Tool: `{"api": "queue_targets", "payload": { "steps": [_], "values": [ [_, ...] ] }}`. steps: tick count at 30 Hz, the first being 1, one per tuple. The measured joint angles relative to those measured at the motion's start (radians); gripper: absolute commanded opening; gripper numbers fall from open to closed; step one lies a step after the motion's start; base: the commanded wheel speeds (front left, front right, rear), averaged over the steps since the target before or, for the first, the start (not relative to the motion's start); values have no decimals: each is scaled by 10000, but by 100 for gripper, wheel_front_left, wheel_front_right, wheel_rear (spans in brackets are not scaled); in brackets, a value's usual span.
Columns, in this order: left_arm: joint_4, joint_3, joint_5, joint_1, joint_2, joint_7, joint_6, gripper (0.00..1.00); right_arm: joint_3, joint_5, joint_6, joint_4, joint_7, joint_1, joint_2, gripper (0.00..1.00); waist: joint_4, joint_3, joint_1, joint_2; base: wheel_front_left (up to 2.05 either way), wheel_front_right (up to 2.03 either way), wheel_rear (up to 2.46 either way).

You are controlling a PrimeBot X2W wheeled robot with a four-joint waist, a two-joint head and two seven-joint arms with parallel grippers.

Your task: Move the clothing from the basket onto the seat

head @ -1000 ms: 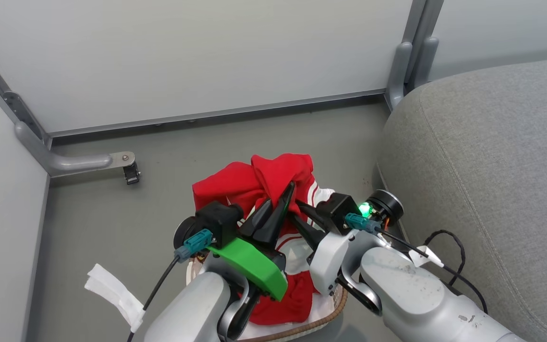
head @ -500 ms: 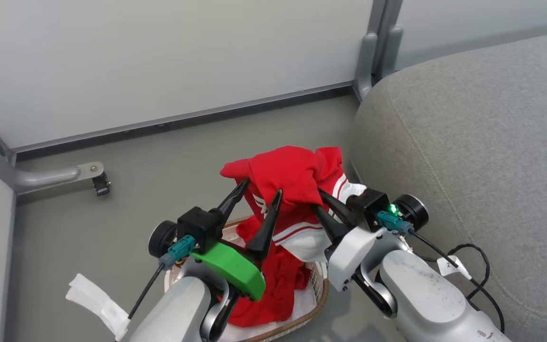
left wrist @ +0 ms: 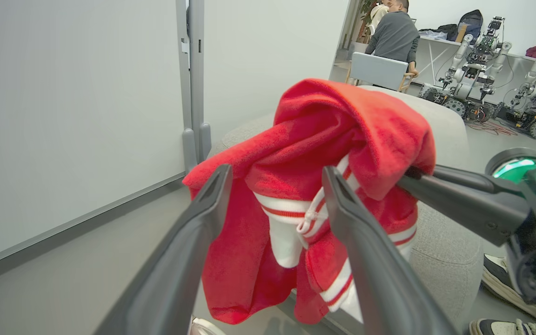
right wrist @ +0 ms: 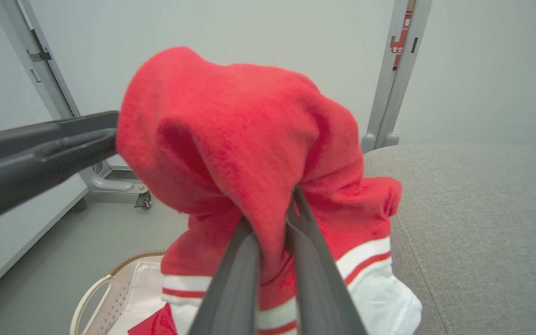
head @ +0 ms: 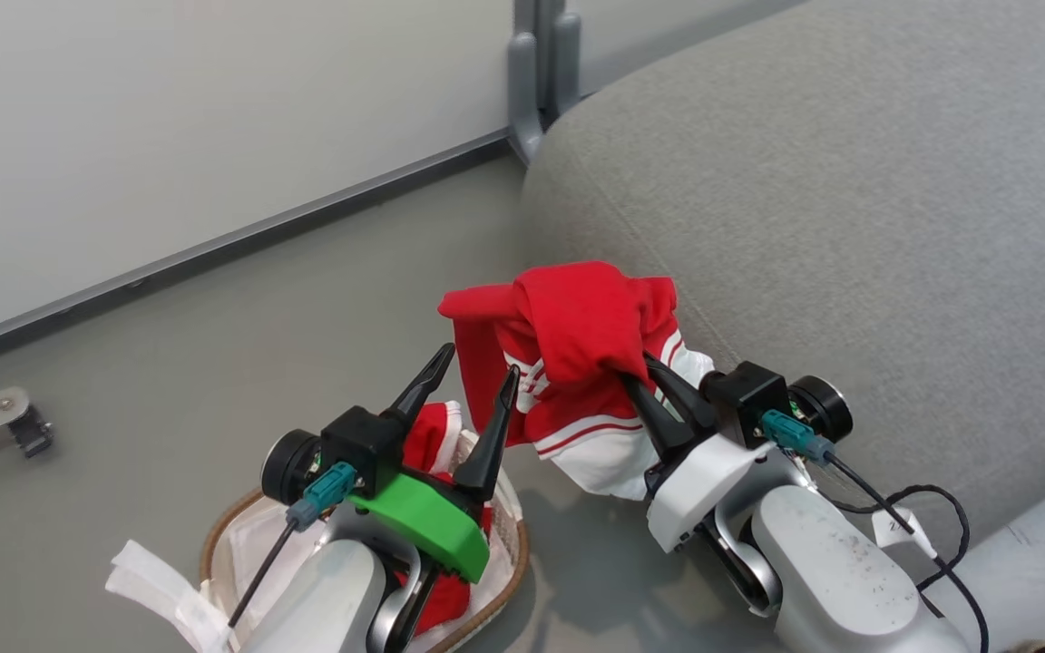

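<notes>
1. Head view: the right tool (head: 642, 374) is clenched on a red garment (head: 577, 331). The cloth is bunched over its tips, with the white striped hem hanging below. The left tool (head: 477, 365) is released, fingers spread and grasping nothing, and the garment is just right of it. The basket (head: 512, 567) sits on the floor (head: 169, 363) under the left tool, with a second red garment (head: 429, 433) inside. The seat (head: 804, 181) lies ahead and right of the right tool. The held garment hangs by its rounded edge, and I cannot tell whether it touches.
2. Left wrist view: the fingers are wide apart, and the garment hangs just beyond the tips. The right tool comes in from the right, pinching the top fold. The seat is behind the cloth, and a person (left wrist: 391, 32) sits far back.
3. Right wrist view: the fingers are nearly together with red cloth pinched between them and draping over the tips. The left tool reaches in from the left, its tips at the cloth's edge. The basket is below left and the seat is to the right.
</notes>
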Motion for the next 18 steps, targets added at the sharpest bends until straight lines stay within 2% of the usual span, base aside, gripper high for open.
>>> {"api": "queue_targets", "payload": {
  "steps": [4, 9, 18],
  "values": [
    [-12, -29, 40, 56, -10, 0, 0, 100, -261, -176, 0, -207, 0, 234, -6, 0, -726, 105, 0, 0, 0, 0, 0],
    [4, -464, 77, -96, -73, -2, 0, 100, -1193, -623, 0, -552, -2, 612, -23, 0, -1463, 332, 0, 0, 0, 0, 0],
    [61, -807, 2, -381, 259, -2, 0, 100, -2136, -1373, 0, -930, 0, 571, -144, 0, -1843, 1109, 0, 0, 0, 0, 0]
  ]
}}
